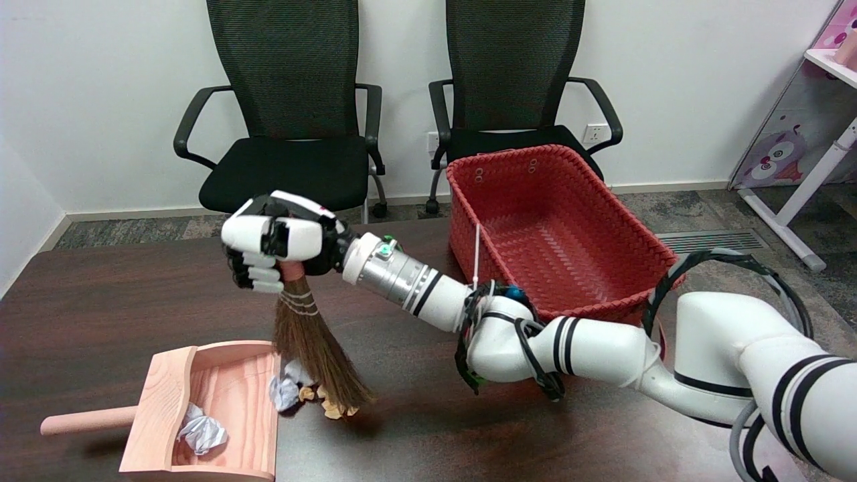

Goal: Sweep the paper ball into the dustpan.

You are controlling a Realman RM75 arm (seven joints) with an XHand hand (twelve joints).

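Observation:
My right hand (pixel 278 241) grips the handle of a small straw broom (pixel 311 341), which hangs down with its bristles touching the table. A crumpled paper ball (pixel 284 391) lies at the open edge of the wooden dustpan (pixel 161 395), right against the bristles' left side. Another crumpled paper ball (pixel 203 432) lies inside the dustpan near its back wall. A few small tan scraps (pixel 329 408) lie under the bristle tips. The dustpan's round handle (pixel 87 422) points left.
A red woven basket (pixel 622 221) stands on the table's far right, behind my forearm. Two black office chairs (pixel 294 134) stand beyond the table's far edge. The table (pixel 100 308) is dark brown wood.

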